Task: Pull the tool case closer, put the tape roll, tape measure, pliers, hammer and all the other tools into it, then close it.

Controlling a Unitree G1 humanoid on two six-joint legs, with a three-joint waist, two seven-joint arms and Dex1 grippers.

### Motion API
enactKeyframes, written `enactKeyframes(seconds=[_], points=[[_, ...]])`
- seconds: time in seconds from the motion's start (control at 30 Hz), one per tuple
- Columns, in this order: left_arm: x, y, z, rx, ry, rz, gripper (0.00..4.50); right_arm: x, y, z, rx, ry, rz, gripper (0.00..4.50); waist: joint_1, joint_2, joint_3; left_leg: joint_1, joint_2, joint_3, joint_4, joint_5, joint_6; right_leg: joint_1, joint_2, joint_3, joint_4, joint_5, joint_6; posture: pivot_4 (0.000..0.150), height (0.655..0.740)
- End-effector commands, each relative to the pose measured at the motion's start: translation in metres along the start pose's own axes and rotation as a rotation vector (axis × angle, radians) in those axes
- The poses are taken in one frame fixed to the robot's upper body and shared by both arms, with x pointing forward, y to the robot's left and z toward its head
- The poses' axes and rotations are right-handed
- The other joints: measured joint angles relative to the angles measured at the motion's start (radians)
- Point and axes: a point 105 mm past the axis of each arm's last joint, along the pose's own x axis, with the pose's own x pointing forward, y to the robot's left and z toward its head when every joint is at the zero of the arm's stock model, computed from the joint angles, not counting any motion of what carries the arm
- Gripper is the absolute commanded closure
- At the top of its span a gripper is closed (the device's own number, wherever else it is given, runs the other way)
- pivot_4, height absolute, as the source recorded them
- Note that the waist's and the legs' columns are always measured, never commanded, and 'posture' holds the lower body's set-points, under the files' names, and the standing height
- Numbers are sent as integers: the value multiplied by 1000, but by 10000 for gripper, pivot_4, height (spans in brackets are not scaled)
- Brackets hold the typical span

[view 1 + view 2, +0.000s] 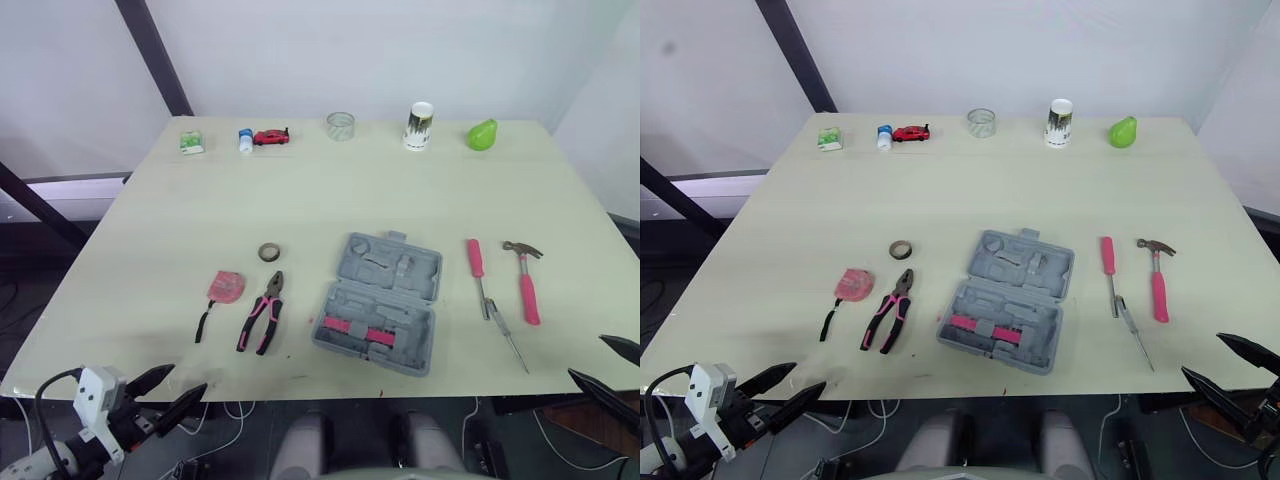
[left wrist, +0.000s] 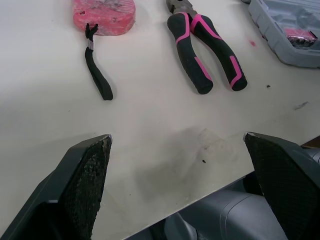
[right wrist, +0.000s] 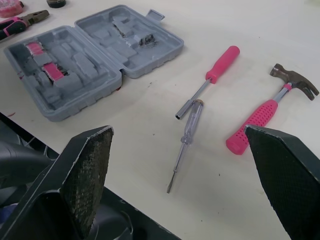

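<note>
A grey plastic tool case (image 1: 378, 303) lies open and flat near the front edge of the pale wooden counter (image 1: 300, 195), its lid folded back away from the robot. Pink-marked pieces sit in the moulded half nearer the robot.

To the left of the case lie black-and-pink pliers (image 1: 262, 312), their handles pointing toward the robot. Farther left of the case is a pink tape measure (image 1: 226, 287) with a black wrist strap. A small dark tape roll (image 1: 268, 252) rests behind the pliers, off the case's left rear corner.

To the right of the case lies a pink-handled screwdriver (image 1: 476, 262). A slim clear-handled tester screwdriver (image 1: 505, 335) lies just in front of it. A pink-handled claw hammer (image 1: 526, 280) is farthest right.

Well behind the case, along the far edge, stand a small green box (image 1: 191, 142), a blue-and-white bottle (image 1: 245, 140), a red toy car (image 1: 271, 137), a clear glass cup (image 1: 340, 125), a white can (image 1: 419, 126) and a green pear (image 1: 482, 134).

The left end effector (image 1: 188, 380) hangs at the front edge, left of the case, fingers spread wide and empty. The right end effector (image 1: 588, 358) is at the front edge to the right of the case, likewise wide apart and holding nothing.
</note>
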Motion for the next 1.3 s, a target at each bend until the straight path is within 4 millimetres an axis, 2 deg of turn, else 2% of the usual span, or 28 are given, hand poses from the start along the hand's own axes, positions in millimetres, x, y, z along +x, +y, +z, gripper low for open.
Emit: enactKeyframes(seconds=[0.03,0.13,0.2,0.3,0.37,0.4,0.53,0.67,0.7,0.73,0.77,0.8,0.87,0.9,0.93,0.97,1.0,1.07,1.3], points=[[1,6,17,45,-53,-21,0,14,8,17,4,-34,13,1031,0,0,0,0,0,0,0,0,0,0,0,0,0,0,0,1500,7400],[17,9,56,91,-163,-96,0,43,25,37,3,-61,30,1031,2,0,0,-1,0,-1,0,0,0,-1,0,0,2,0,0,1500,7400],[26,-3,74,116,-208,-202,0,55,34,44,18,-70,46,1031,4,0,0,-1,1,-2,1,0,0,-2,1,-1,2,0,0,1500,7400],[38,-5,90,177,-192,-236,0,70,46,53,32,-61,96,1031,3,0,-1,-2,0,0,1,0,0,-1,1,-3,2,2,-3,1500,7400],[55,-1,100,272,-137,-204,0,82,50,60,15,-51,111,1031,1,0,0,-3,-2,1,0,0,1,-1,4,-2,0,2,-2,1500,7400],[65,-5,108,298,-116,-261,0,88,53,61,36,-40,137,1031,1,-1,0,-3,-2,1,0,-1,1,-1,4,-2,0,2,-2,1500,7400],[93,-13,128,346,-66,-423,0,109,54,61,16,8,159,1031,7,-4,1,-2,-3,0,2,0,1,-1,6,-3,3,2,-2,1500,7400],[120,-20,140,399,0,-539,0,123,53,45,32,91,167,1031,4,-4,1,-2,-3,0,1,0,1,-1,7,-2,2,2,-2,1500,7400],[128,-23,143,410,8,-566,2430,126,52,40,56,124,162,3173,-7,-4,1,-3,-5,0,1,0,1,-1,7,-2,2,2,-1,1500,7400],[136,-29,141,433,39,-619,12635,128,49,31,41,185,157,13760,-10,-4,1,-5,-7,0,1,0,2,-3,7,-1,3,4,2,1500,7400],[145,-33,140,442,61,-650,12635,133,45,26,42,212,144,13760,-9,-4,1,-4,-7,0,1,-1,2,-3,7,-1,3,4,2,1500,7400],[154,-36,138,457,93,-677,19227,137,41,21,31,255,131,20562,-5,-5,1,-4,-6,0,1,-1,2,-2,7,-1,3,4,2,1500,7400],[169,-41,136,491,121,-706,27048,148,38,17,3,281,136,28485,3,-5,2,-5,-9,-1,2,-1,3,-2,7,-3,4,4,2,1500,7400],[175,-43,134,503,136,-722,31850,153,37,15,4,289,140,33944,1,-5,2,-5,-10,0,3,0,3,-1,7,-3,4,4,2,1500,7400],[181,-46,132,523,153,-733,33952,158,37,12,-8,306,147,36461,-1,-5,2,-5,-10,-1,3,-1,3,-2,7,-3,4,4,2,1500,7400],[187,-48,130,532,164,-740,38036,162,37,8,-14,327,150,40266,-1,-5,2,-5,-10,-2,3,-1,3,-2,7,-3,4,4,2,1500,7400],[191,-50,129,539,175,-750,38791,164,37,4,-18,349,158,41037,-3,-5,2,-5,-10,-2,3,-1,3,-2,7,-3,4,4,2,1500,7400],[202,-52,130,569,196,-745,44489,168,37,0,-24,377,160,45000,-2,-5,2,-7,-10,-2,3,-1,3,-3,8,-3,4,4,2,1500,7400],[227,-54,135,640,255,-706,44489,183,32,-1,-79,445,144,45000,-3,-5,2,-16,-10,-7,7,0,3,-7,7,-11,4,5,3,1500,7400]])
